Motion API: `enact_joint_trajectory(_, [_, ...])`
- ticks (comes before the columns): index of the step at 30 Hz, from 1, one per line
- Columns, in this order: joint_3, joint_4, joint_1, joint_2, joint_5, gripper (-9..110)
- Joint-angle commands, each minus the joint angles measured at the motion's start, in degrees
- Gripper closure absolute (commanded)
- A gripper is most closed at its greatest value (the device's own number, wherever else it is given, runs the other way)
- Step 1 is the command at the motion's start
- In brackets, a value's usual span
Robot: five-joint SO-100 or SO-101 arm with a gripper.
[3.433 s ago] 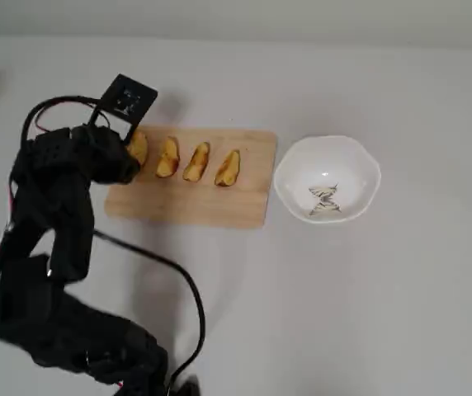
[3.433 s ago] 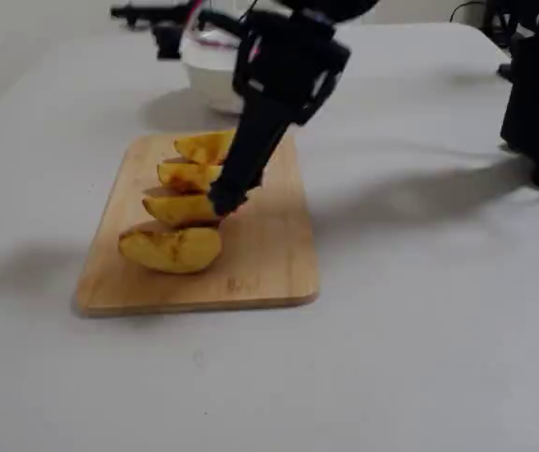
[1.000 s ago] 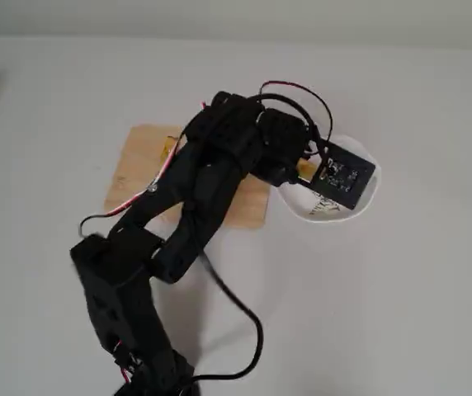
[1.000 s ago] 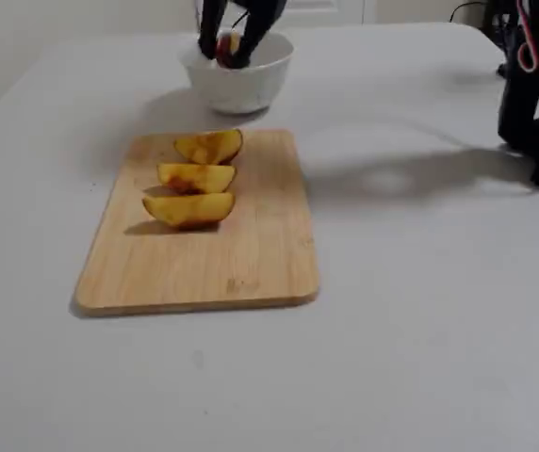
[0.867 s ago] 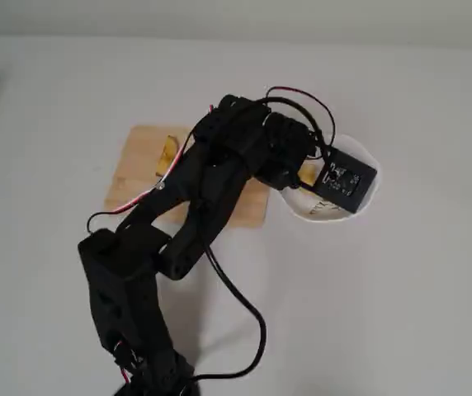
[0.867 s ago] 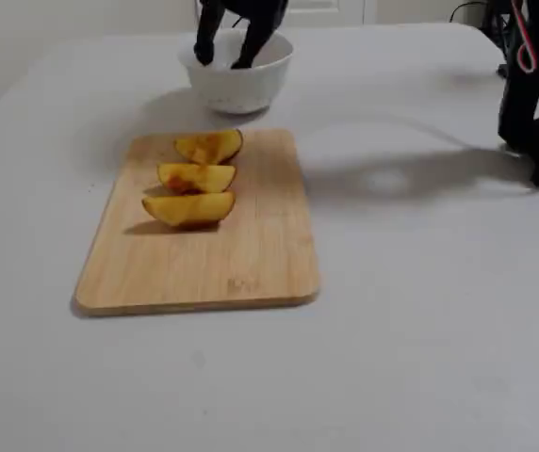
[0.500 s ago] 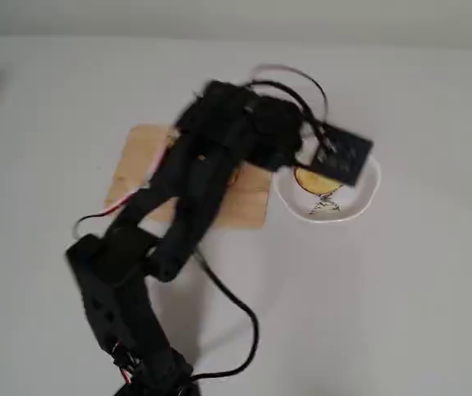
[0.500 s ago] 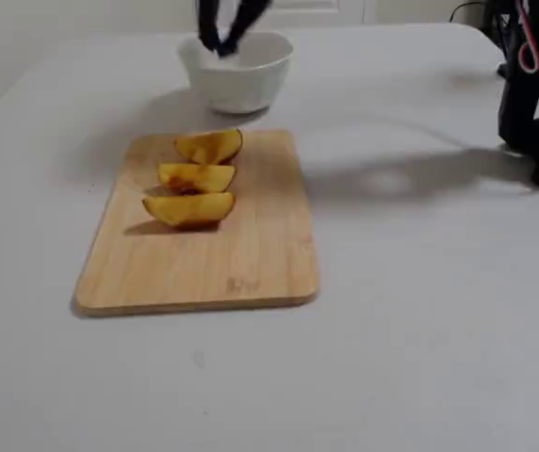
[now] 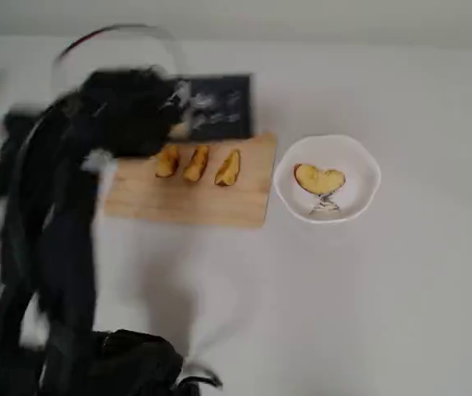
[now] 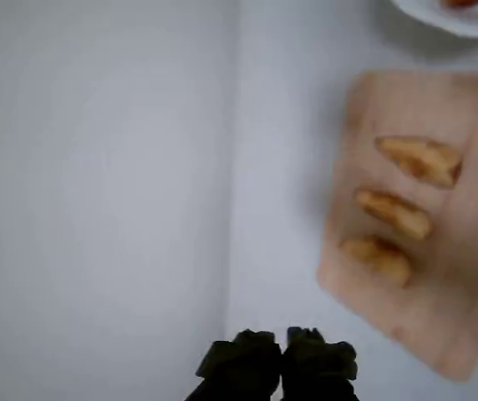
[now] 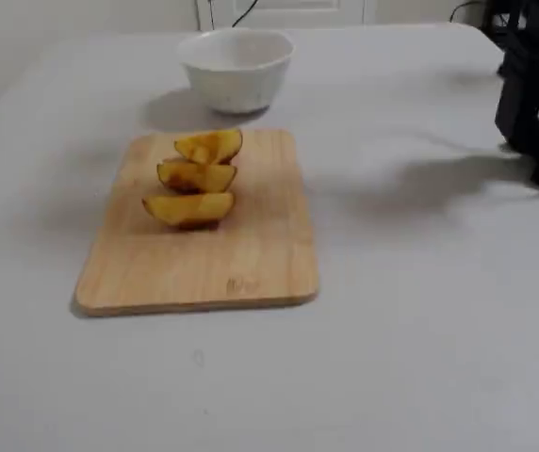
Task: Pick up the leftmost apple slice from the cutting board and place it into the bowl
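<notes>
The broad, heart-shaped apple slice [image 9: 318,178] lies inside the white bowl [image 9: 368,165], over the grey mark at its bottom. The bowl stands just right of the pale wooden cutting board [image 9: 186,206] in the overhead view. In the fixed view the bowl [image 11: 236,66] stands behind the board [image 11: 204,268] and its wall hides the slice. My gripper [image 10: 282,355] shows at the bottom of the wrist view, shut and empty, over bare table left of the board [image 10: 439,309]. My arm [image 9: 120,107] is a dark blur over the board's left end.
Three narrow crescent wedges [image 9: 196,162] lie in a row on the board, seen also in the fixed view [image 11: 196,176] and the wrist view [image 10: 394,213]. The dark rectangular object [image 9: 219,103] at the board's far edge in the overhead view is my wrist-camera mount. The arm's black base [image 9: 112,363] is at the lower left.
</notes>
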Motion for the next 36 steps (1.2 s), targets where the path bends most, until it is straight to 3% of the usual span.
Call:
enact_joint_trajectory(1, [14.0, -4.0, 0.1, 23.6, -0.6, 101])
enact_joint_trajectory(12, [52.2, -5.3, 0.0, 55.5, -9.7, 101])
enact_joint_trajectory(25, [74.4, -7.3, 3.9, 55.6, -5.5, 101])
enact_joint_trajectory(36, [74.4, -7.3, 4.2, 55.6, -4.8, 101])
